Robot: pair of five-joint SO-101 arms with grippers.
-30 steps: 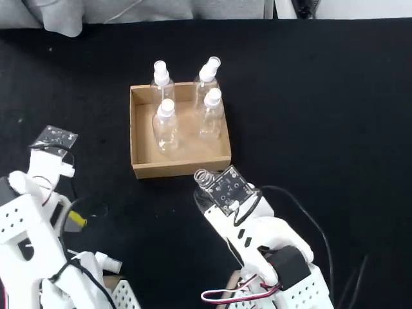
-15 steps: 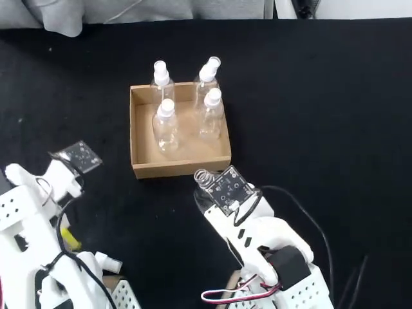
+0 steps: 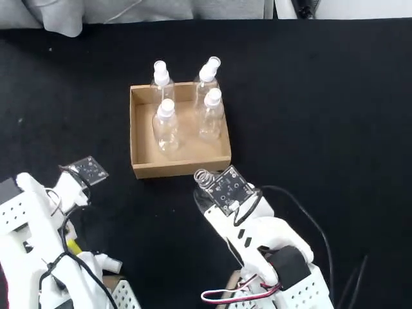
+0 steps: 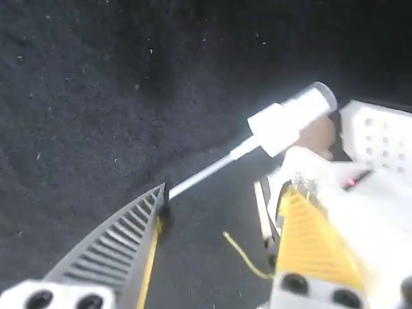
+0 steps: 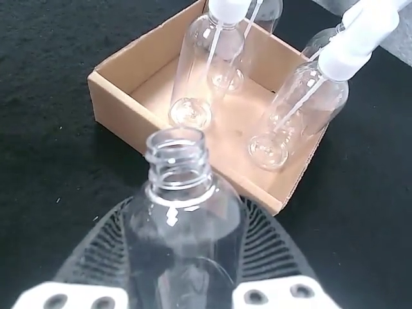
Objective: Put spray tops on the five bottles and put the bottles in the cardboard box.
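My right gripper [image 5: 187,215] is shut on a clear bottle [image 5: 181,193] with an open neck, held just in front of the cardboard box [image 5: 122,103]. From above, that bottle's neck [image 3: 204,177] sits at the box's [image 3: 180,168] near wall. Several bottles with white spray tops [image 3: 165,125] stand upright in the box. A loose spray top [image 4: 290,119] lies on the black cloth, and its thin tube reaches one fingertip of my open left gripper [image 4: 219,206]. In the high view the spray top [image 3: 108,262] lies beside the left arm's [image 3: 38,215] base.
Black cloth covers the table, with bare room left and right of the box. A perforated white base [image 4: 383,138] lies right in front of the spray top. Red and white cables [image 3: 225,295] trail at the right arm's base. Grey fabric [image 3: 58,16] lies along the far edge.
The left arm has swung toward the near side and inward, its wrist camera shifting right and down in the high view. The right arm and its bottle have stayed still.
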